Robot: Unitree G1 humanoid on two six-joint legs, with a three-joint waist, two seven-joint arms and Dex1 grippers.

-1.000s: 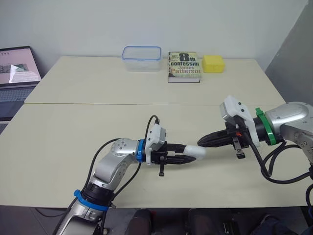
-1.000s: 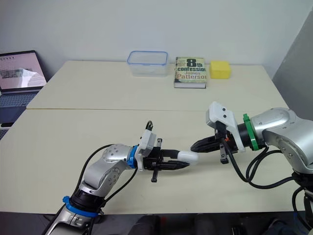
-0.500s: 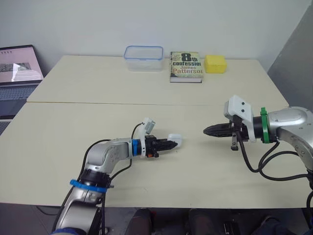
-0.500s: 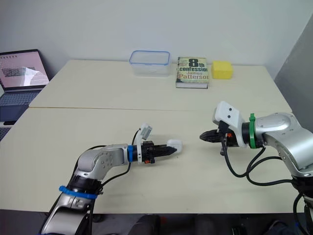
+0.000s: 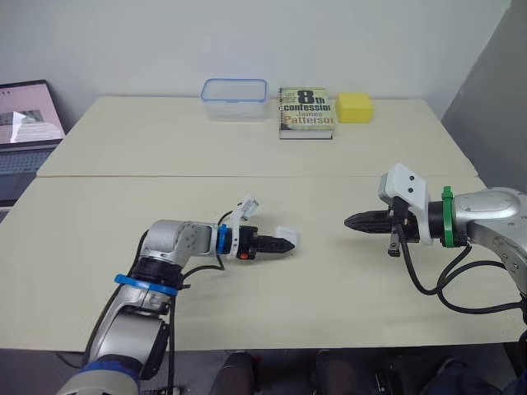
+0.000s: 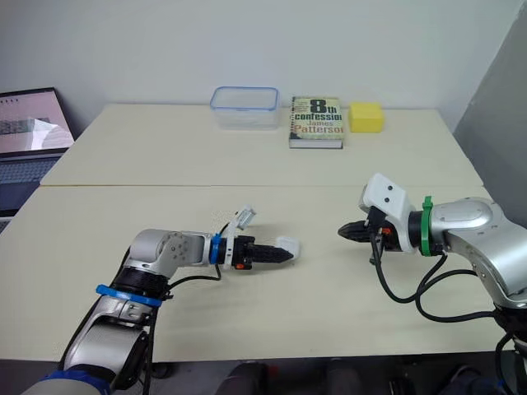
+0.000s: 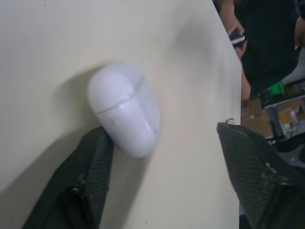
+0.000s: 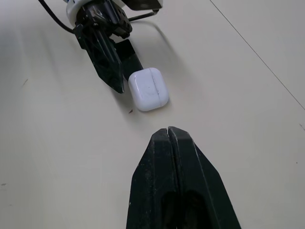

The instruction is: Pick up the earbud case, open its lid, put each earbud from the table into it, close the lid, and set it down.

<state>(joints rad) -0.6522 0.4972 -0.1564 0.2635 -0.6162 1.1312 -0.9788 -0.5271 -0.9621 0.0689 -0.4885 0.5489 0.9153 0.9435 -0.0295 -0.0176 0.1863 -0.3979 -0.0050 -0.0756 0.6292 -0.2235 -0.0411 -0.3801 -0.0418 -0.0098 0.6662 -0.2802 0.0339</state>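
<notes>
The white earbud case [image 5: 286, 237] lies on the table with its lid closed, near the middle. My left gripper [image 5: 280, 244] is low over the table right beside it. In the left wrist view the fingers stand wide apart, and one finger [image 7: 90, 167] touches the side of the case [image 7: 125, 109] while the other stays clear of it. My right gripper [image 5: 350, 221] is shut with nothing in it. It points at the case [image 8: 148, 88] from the right, a short gap away.
A clear plastic box [image 5: 235, 98], a book [image 5: 307, 112] and a yellow block [image 5: 355, 107] line the far edge. A laptop [image 5: 25, 136] stands off the left side. A seam [image 5: 247, 175] crosses the table behind the arms.
The left gripper brought the case down onto the table and opened, letting it go. The right gripper drew back to the right, away from the case. The camera view also shifted slightly.
</notes>
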